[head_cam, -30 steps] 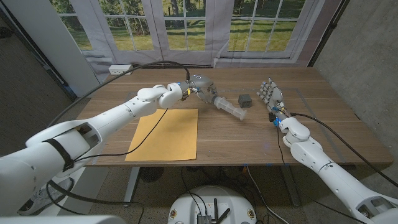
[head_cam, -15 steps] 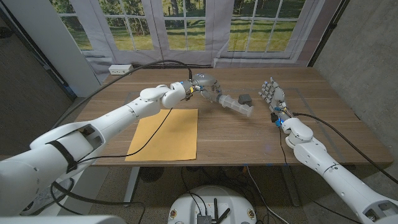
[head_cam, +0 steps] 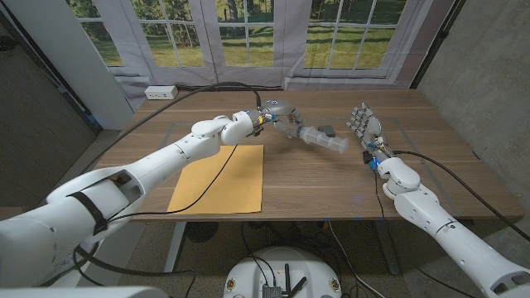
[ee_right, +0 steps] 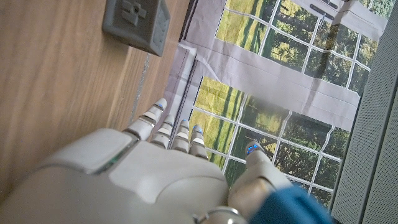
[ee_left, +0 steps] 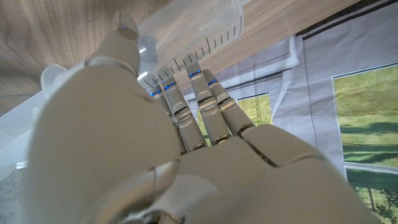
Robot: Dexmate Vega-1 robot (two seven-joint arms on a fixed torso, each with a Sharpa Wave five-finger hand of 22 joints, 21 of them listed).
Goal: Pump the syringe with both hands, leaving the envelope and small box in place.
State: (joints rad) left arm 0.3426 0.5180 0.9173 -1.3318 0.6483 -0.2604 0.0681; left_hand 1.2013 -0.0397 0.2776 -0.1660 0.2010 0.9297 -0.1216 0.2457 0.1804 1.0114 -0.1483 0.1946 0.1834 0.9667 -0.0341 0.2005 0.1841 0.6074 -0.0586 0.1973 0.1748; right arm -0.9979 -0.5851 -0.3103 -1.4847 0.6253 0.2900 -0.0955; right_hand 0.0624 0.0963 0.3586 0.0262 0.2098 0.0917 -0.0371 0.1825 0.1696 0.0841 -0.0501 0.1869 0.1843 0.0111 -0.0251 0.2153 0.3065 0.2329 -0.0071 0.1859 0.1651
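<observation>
Gripping clear ribbed syringe (head_cam: 325, 139): silver-grey left hand (head_cam: 280, 117)

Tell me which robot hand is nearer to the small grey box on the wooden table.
Left. The left robot hand, holding the clear plastic syringe, is just beside the small grey box; the right robot hand stands open, farther off on the box's other side.

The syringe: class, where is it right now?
In the head view the syringe is held by the left hand above mid-table, its free end toward the right hand, in front of the small box.
</observation>
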